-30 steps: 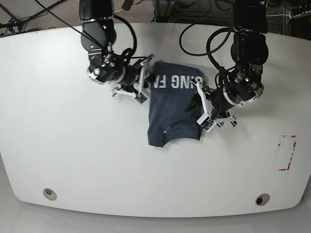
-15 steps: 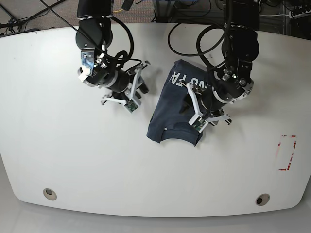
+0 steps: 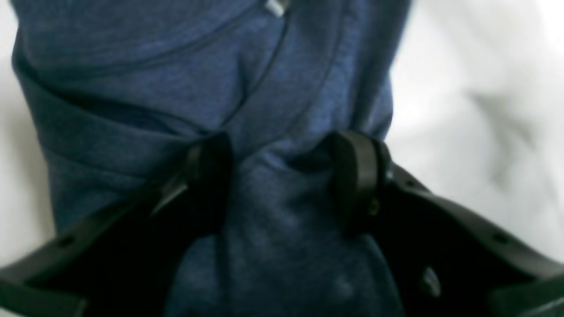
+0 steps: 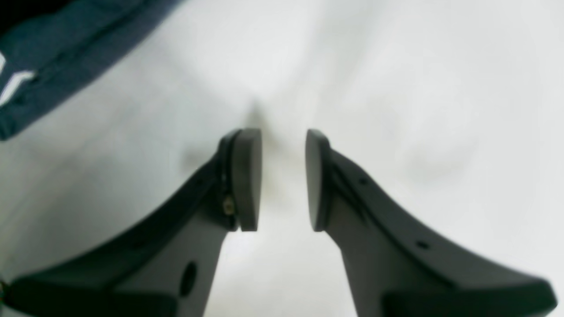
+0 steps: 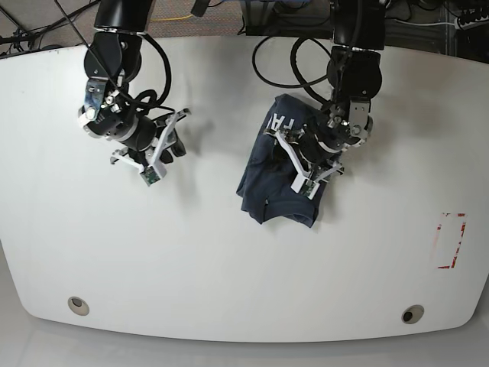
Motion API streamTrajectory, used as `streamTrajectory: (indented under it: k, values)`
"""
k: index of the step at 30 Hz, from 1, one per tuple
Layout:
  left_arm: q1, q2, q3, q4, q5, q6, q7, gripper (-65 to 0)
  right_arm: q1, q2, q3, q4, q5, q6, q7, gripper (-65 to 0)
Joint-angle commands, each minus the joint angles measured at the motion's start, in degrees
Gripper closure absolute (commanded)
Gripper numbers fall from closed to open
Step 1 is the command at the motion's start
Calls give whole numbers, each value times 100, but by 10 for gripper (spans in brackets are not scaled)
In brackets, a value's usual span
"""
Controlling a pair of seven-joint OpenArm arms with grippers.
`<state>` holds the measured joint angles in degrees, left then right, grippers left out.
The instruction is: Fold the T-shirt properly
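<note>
White table point(image 5: 229, 267). Right gripper point(image 5: 164, 145) sits over bare surface on the left of the base view, well apart from the T-shirt point(image 5: 279, 172); jaws slightly parted, nothing between them. Shirt lies bunched mid-table, white lettering at its far edge. Left gripper point(image 3: 282, 176) is down on it: fingers point(image 3: 352, 176) spread, a ridge of navy cloth between them, can't tell if gripped.
</note>
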<state>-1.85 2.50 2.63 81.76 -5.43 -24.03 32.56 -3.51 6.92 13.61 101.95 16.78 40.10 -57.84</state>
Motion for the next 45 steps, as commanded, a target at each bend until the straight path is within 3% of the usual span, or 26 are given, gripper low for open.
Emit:
streamTrajectory:
  k: [1,6,11,16,23,29,32,36,41,45]
  values:
    - [-57,-132,-303,-154,134,25,133,-321,109,130,261,130,393,-10,-49,-165]
    - [13,-677,-1068,-215,99,-239,142,-322,109,517,490,139,991,-10,-128,-165]
    - [-13,-1626,-1947,-391,117,-748,142,-322,65,816,516,280,1263,-10,-128,-165]
    - [-22,-2540,-2351,-918,108,-1144,133,-322,65,869,525,350,1263,-10,-128,-165]
    - [-22,-3560,-2888,-1578,99,-1597,98,-322,56,860,525,649,1237,-10,-128,-165]
    - [4,-4061,-3072,-1868,126,-1597,-464,-321,-58,842,516,781,1237,-10,-128,-165]
    - [-13,-4079,-3081,-1754,99,-1597,-623,-322,-58,825,508,789,1228,-10,-128,-165]
    - [-22,-3956,-3081,-857,82,-1597,-280,-322,-67,825,516,789,1228,-10,-128,-165]
    - [13,-3209,-3081,515,134,-1597,28,-324,-58,886,525,781,815,-10,48,-165]
    - [31,-2365,-3081,1200,468,-1540,19,-324,-49,798,525,728,-12,-10,787,-165]
